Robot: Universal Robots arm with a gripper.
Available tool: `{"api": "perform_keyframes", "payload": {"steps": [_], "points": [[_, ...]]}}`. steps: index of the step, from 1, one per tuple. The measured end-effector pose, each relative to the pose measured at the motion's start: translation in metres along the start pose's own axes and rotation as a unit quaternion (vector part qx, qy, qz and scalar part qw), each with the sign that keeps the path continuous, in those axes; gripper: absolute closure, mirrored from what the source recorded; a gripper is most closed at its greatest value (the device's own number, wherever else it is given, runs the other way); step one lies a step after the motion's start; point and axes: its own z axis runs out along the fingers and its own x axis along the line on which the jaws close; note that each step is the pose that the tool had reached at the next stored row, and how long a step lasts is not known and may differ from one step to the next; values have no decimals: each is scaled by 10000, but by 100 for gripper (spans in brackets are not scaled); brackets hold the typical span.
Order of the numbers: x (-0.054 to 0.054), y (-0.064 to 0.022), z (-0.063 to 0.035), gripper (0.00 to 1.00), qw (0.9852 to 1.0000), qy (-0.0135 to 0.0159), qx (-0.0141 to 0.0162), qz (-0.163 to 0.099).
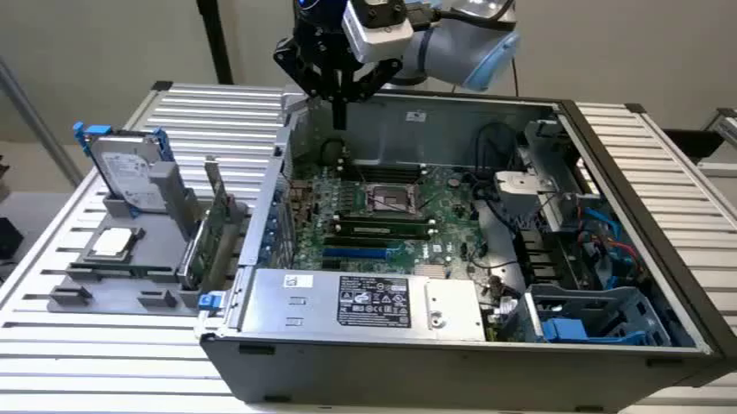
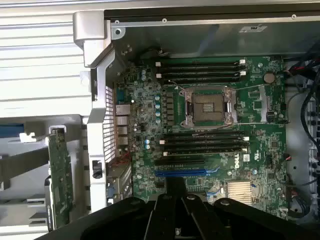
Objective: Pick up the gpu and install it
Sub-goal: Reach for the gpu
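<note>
- power supply (image 1: 357, 302) sits at the case's (image 1: 461, 371) near edge
- gpu (image 1: 213, 233) upright in grey rack (image 1: 86, 278), at the rack edge beside the case; not yet picked
- gripper (image 1: 340, 123) over the case's far edge, fingers together, empty

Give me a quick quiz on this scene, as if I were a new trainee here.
1. True or false: the gpu is already plugged into the motherboard.
2. Pick one. The pincer hangs above: A) the open computer case; B) the hard drive with blue rails; C) the small silver chip.
3. Fill the gap: the gpu stands on edge in a grey holder, on the exterior view's ____ of the case.

Key: 1 false; 2 A; 3 left.
</note>
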Motion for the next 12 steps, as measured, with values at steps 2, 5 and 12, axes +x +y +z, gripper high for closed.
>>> {"api": "perform_keyframes", "payload": {"steps": [2, 5, 12], "points": [[0, 0, 0, 100, 10000, 0, 0, 0], [0, 0, 0, 100, 10000, 0, 0, 0], [14, -7, -2, 100, 10000, 1, 2, 1]]}}
